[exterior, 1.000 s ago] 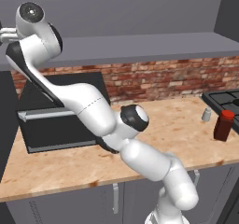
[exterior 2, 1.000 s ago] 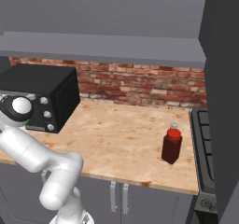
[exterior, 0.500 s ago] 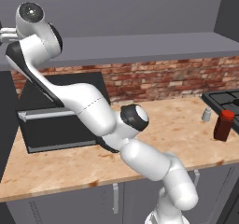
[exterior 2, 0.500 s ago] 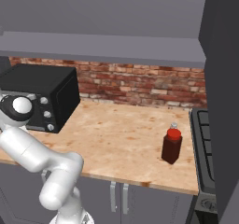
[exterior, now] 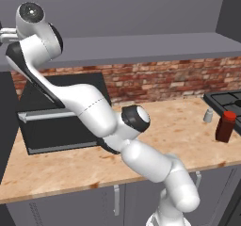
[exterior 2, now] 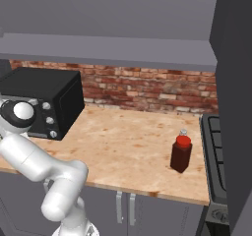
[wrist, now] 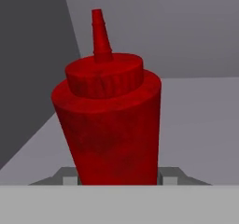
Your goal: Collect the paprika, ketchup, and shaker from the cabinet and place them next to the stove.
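Worktop: tan speckled, brick wall behind, grey cupboards below. Black toaster oven at left end. Stove at right end. Paprika upright on worktop just beside stove; shaker close behind it.

Cabinet: grey shelf, dark side panel on left in hand view. Ketchup stands upright on shelf, nozzle up.

Gripper: jaws closed in on ketchup body, one either side, low down.

paprika beside stove, shaker behind
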